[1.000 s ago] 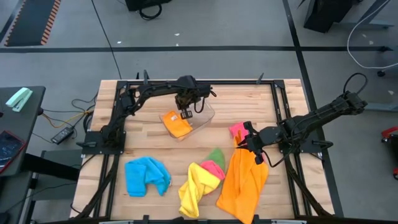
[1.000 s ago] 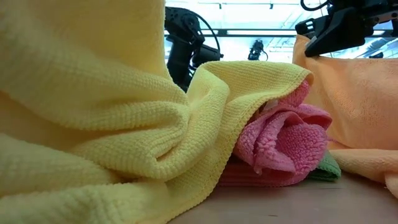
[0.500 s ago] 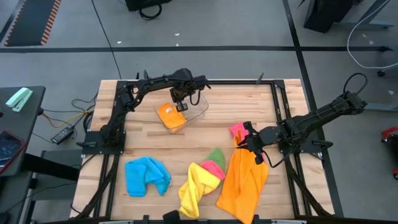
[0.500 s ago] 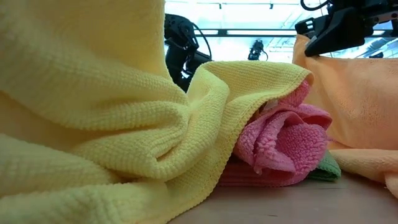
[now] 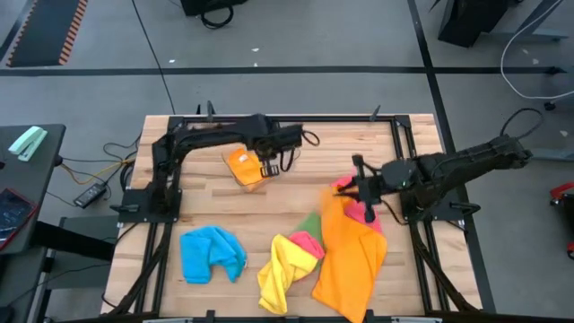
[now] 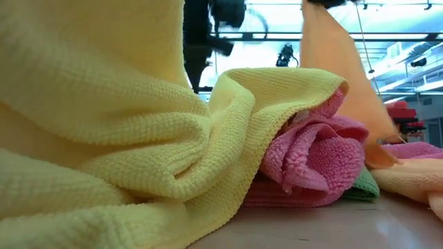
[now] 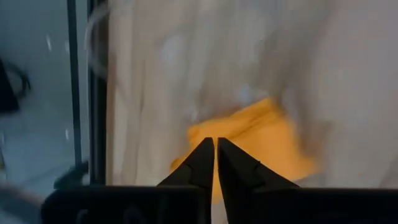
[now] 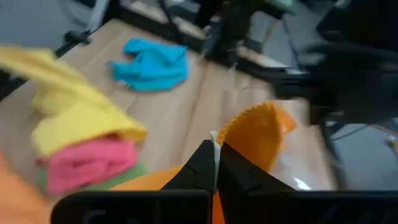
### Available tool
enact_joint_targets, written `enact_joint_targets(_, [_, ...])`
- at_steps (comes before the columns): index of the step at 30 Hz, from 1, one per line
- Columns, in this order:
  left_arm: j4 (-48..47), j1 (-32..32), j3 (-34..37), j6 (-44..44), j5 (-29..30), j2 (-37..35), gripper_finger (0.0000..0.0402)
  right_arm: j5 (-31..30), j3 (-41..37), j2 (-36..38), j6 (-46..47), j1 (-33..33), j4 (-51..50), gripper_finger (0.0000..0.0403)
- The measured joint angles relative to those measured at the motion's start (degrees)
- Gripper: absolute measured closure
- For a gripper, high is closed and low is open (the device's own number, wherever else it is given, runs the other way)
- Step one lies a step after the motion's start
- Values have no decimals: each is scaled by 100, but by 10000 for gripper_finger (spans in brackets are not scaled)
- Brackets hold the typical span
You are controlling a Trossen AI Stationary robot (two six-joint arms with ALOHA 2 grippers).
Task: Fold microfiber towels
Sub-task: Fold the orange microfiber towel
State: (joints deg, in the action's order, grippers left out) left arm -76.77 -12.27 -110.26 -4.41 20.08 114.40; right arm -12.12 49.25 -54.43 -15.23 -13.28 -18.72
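Observation:
My right gripper (image 5: pixel 348 190) is shut on a large orange towel (image 5: pixel 352 256), which it holds up at the table's right. My left gripper (image 5: pixel 269 168) is shut and hangs over a clear tub (image 5: pixel 257 182) that holds a folded orange towel (image 5: pixel 242 167); its fingertips (image 7: pixel 216 144) meet above that cloth, apart from it. Along the near edge, a blue towel (image 5: pixel 213 254) lies crumpled. A yellow towel (image 5: pixel 282 269) is heaped on a pink (image 5: pixel 307 242) and a green one (image 5: pixel 312 224). My right gripper pinches an edge of the large orange towel (image 8: pixel 213 138) between its two fingertips, coming from the table's right and slanting a little down. One layer or several, I cannot tell. The cloth hangs slack below the fingers (image 6: pixel 346 76), its lower part on the table (image 5: pixel 350 283).
A second pink towel (image 5: pixel 359 211) lies under my right gripper. The black frame rails (image 5: pixel 287 117) run along the table's far edge and sides. Bare wood (image 5: pixel 206 202) lies between the tub and the towels near the front.
My right gripper has risen and gone toward the far left, drawing the orange towel's upper part off the table while its lower part stays down. My left gripper has come up out of the tub, which has slid toward the table's left with the folded orange towel.

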Motion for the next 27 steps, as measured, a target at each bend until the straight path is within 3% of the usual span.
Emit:
enact_joint_targets(8, [437, 808, -4, -225, 30, -387, 351, 137, 1354, -267, 175, 546, -557, 392])
enact_joint_targets(13, [706, 1139, 0, -394, 31, -679, 343, 1544, 2409, -525, 380, 534, -2030, 392])
enact_joint_targets(16, [1414, 1298, -9, -528, 29, -819, 338, 2126, 2817, -751, 608, 523, -2456, 393])
enact_joint_targets(22, [2558, 1565, -9, -982, -38, -926, 327, 1634, 3223, -1264, 1049, 527, -2459, 393])
enact_joint_targets(27, [2762, 1729, -2, -1310, -239, -924, 309, 1731, 3359, -1606, 926, 527, -3014, 393])
